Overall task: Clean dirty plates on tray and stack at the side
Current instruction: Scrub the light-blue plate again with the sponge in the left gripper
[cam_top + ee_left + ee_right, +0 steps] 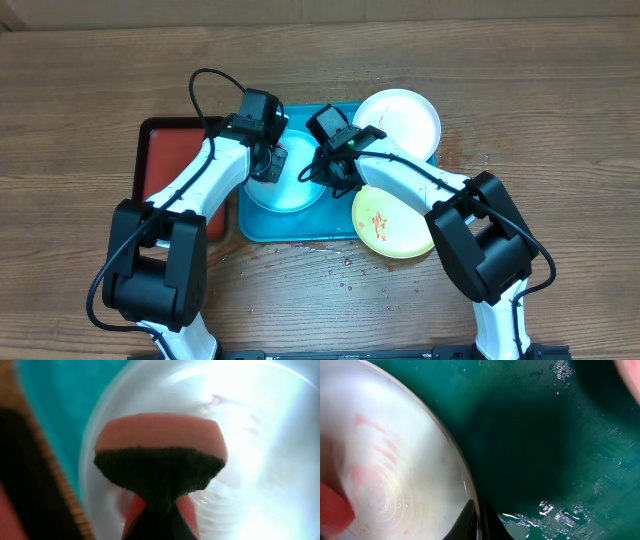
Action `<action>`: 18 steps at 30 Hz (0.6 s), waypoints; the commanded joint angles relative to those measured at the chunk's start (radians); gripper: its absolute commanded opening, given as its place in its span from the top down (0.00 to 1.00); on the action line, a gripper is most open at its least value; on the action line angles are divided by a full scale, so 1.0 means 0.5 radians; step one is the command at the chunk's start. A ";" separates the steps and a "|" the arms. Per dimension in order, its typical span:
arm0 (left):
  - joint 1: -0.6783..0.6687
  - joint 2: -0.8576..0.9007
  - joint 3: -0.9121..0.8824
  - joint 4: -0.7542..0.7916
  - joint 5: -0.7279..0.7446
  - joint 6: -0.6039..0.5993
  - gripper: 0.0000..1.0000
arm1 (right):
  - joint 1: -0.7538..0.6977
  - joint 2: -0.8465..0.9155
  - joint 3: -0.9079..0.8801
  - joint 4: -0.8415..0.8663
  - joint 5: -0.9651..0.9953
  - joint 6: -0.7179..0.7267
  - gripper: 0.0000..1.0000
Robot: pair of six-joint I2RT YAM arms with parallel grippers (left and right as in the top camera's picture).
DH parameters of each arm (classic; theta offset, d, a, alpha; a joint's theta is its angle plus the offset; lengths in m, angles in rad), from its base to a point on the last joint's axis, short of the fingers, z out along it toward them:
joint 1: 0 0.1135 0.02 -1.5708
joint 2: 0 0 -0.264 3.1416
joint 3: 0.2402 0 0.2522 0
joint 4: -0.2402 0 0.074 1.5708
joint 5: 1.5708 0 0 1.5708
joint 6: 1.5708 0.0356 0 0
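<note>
A pale blue plate [290,190] lies in the left part of the blue tray [335,228]. My left gripper [268,160] is shut on a pink sponge with a black scouring side [160,435] and holds it against the plate [260,435], which shows faint red smears. My right gripper [335,175] is shut on the plate's right rim [479,520]. The right wrist view shows the smeared plate [395,450] and the wet tray floor [545,435]. A white plate [400,120] sits at the tray's far right corner. A yellow-green plate [390,222] with red smears sits at its near right corner.
A red tray with a black rim [165,160] lies left of the blue tray, under my left arm. Water drops [345,265] spot the wooden table [300,300] in front of the blue tray.
</note>
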 commanded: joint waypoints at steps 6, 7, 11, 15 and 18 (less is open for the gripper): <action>0.008 0.012 -0.010 -0.066 0.613 0.413 0.96 | -0.005 0.056 -0.045 -0.044 0.053 -0.007 0.96; 0.010 0.012 -0.010 -0.027 0.578 0.404 0.96 | -0.005 0.056 -0.045 -0.044 0.053 -0.007 0.96; 0.018 0.012 -0.010 0.224 0.256 0.185 0.96 | -0.005 0.056 -0.045 -0.044 0.053 -0.007 0.96; 0.050 0.011 -0.005 0.388 -0.124 -0.243 0.96 | -0.005 0.056 -0.045 -0.045 0.053 -0.007 0.96; 0.108 -0.002 0.093 0.272 -0.232 -0.629 0.96 | -0.005 0.056 -0.045 -0.046 0.053 -0.022 0.96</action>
